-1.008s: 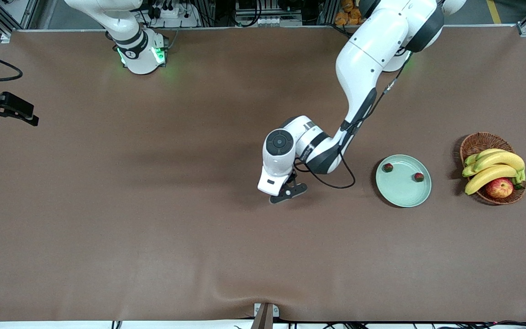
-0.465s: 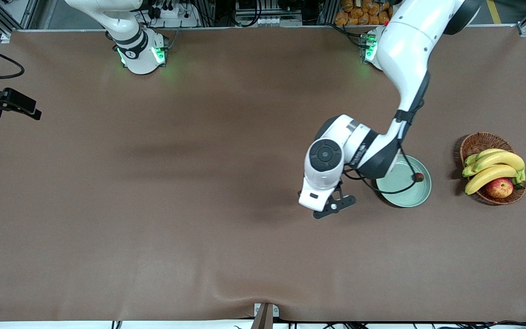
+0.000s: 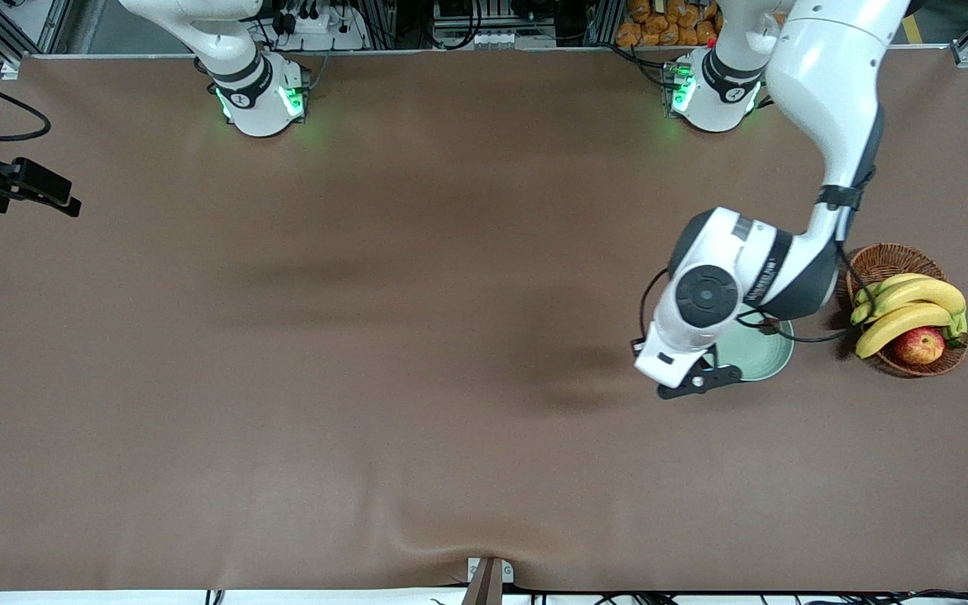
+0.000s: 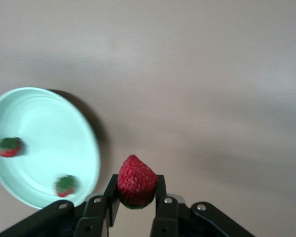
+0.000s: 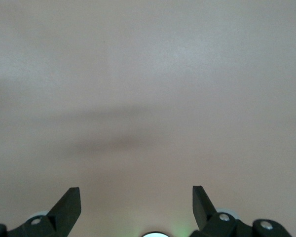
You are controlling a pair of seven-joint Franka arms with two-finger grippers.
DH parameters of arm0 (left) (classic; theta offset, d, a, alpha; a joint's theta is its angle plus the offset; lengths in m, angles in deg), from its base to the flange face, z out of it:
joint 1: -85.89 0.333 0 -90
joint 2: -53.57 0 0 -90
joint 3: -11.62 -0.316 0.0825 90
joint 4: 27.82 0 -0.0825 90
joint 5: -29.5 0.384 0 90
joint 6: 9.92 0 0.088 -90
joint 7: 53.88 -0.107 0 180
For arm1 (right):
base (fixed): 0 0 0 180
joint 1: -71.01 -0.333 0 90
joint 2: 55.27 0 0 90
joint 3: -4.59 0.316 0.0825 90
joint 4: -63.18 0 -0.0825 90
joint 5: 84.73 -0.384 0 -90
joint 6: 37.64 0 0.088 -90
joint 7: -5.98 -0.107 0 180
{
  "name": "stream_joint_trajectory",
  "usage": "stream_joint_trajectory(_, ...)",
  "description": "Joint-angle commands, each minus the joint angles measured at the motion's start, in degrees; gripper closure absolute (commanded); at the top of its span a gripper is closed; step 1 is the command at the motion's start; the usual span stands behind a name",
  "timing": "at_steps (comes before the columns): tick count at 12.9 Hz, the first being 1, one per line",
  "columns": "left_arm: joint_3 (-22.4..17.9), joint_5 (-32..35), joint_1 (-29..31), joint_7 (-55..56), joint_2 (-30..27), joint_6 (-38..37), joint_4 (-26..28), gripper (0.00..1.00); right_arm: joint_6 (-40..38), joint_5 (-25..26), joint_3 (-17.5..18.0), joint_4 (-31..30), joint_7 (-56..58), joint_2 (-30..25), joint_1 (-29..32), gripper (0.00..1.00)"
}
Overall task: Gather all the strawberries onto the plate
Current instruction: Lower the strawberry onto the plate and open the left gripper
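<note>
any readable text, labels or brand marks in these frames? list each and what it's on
Dark lettering on the left arm's wrist band: too small to read.
Small round mark on the right arm's base: unreadable.
Small round mark on the left arm's base: unreadable.
Plate, strawberries, basket: no text.

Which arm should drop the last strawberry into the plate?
Left. Its tool is shut on the small red strawberry, right beside the round pale mint-green plate holding two others. The right tool waits open and empty near its end of the brown table.
</note>
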State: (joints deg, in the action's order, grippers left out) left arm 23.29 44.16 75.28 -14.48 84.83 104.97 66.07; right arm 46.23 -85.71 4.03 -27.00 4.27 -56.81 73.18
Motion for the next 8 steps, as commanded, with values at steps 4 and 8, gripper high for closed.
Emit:
stream_joint_trajectory(4, 1.5, 1.1, 9.3, -9.1, -5.3, 8.7, 15.3, 1.0, 1.4, -0.4, 0.7, -1.8, -0.1, -1.8, 0.3, 0.0)
stream_joint_trajectory(8, 1.6, 1.1, 15.0, -18.4, -5.2, 13.2, 19.1, 1.0, 1.5, -0.1, 0.9, -1.5, -0.2, -2.1, -0.2, 0.0)
